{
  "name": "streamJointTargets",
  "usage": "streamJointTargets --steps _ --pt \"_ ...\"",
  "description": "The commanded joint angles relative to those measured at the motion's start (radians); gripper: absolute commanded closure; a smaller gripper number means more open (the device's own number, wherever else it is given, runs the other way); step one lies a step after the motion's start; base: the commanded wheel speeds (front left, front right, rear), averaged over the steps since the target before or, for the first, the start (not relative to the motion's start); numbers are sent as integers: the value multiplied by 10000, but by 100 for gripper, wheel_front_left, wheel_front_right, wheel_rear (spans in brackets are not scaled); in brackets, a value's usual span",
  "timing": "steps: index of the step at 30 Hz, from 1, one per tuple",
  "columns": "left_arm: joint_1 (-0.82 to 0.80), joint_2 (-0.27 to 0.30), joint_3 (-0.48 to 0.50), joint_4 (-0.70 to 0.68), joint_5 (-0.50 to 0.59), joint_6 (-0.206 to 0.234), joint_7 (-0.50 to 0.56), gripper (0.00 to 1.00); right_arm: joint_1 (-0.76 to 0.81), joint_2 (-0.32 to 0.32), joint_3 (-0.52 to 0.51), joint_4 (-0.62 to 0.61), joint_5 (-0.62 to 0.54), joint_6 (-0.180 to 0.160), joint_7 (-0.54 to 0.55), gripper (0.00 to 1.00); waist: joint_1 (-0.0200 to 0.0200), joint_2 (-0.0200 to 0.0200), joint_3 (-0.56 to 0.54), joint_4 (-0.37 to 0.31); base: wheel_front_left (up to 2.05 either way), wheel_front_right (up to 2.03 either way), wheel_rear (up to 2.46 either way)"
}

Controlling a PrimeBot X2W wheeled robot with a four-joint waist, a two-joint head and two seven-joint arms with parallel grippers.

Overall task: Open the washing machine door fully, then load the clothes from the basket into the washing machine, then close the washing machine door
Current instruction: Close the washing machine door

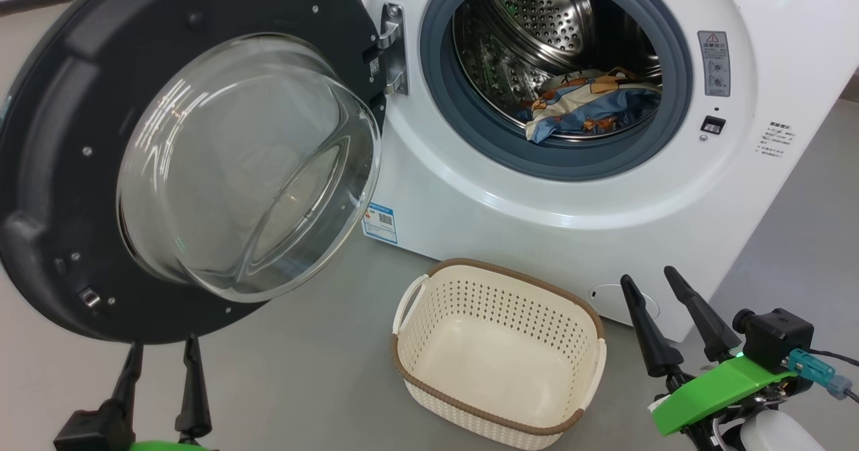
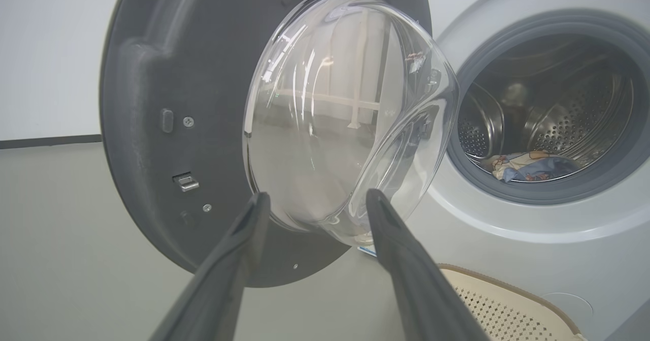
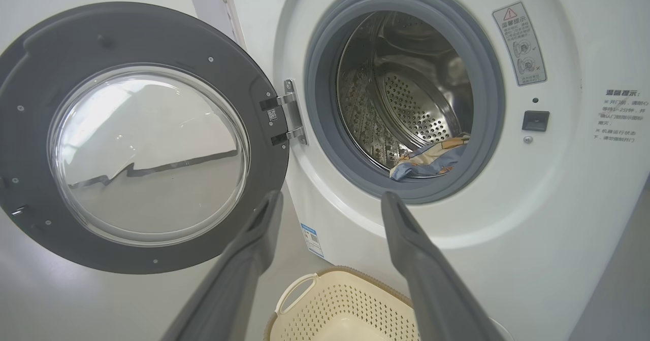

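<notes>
The washing machine [image 1: 503, 209] stands with its round black-framed door [image 1: 60, 135] swung wide open to the left, the glass bowl bulging toward me. Light-blue clothes [image 1: 590, 105] with orange-brown prints lie inside the steel drum, low on the right. On the floor in front, the cream basket [image 1: 496, 364] holds nothing. My left gripper [image 1: 165, 343] is open just below the door's lower edge. At the lower right, my right gripper [image 1: 649, 276] is open beside the basket. The left wrist view has the left gripper [image 2: 317, 195] before the door [image 2: 167, 77]. The right gripper [image 3: 331, 195] faces the drum and clothes [image 3: 431, 161].
Grey floor spreads around the basket [image 3: 345, 310] and under the door [image 3: 152, 36]. The machine's white front carries a warning label [image 1: 717, 62], a latch slot [image 1: 712, 125] right of the opening and a round flap [image 1: 614, 300] low down. A pale wall stands behind the door.
</notes>
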Motion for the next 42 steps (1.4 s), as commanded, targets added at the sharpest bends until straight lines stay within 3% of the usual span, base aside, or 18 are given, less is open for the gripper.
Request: streamJointTargets --steps 1,24,25,29,35,42 --pt "-135 150 298 -375 -85 98 -27 0 -290 -111 203 -184 91 44 -80 0 0 0 36 27 0 0 0" --pt "-135 290 149 -475 -242 220 26 0 -205 -57 73 -170 166 44 -80 0 0 0 -59 -53 0 0 0" --pt "-143 302 145 -462 -251 221 28 3 -185 -51 57 -175 161 44 -80 0 0 0 -63 -55 0 0 0" --pt "-186 343 127 -447 -306 206 41 100 -125 -24 22 -182 153 44 -80 0 0 0 -80 -66 0 0 0" --pt "-456 425 431 -924 -931 -100 -9 100 -34 -28 -25 -211 157 44 -80 0 0 0 -113 -105 0 0 0" --pt "-1168 890 1234 -2741 -2306 -586 303 100 139 -139 -48 -218 153 44 -80 0 0 0 -173 -111 0 0 0"
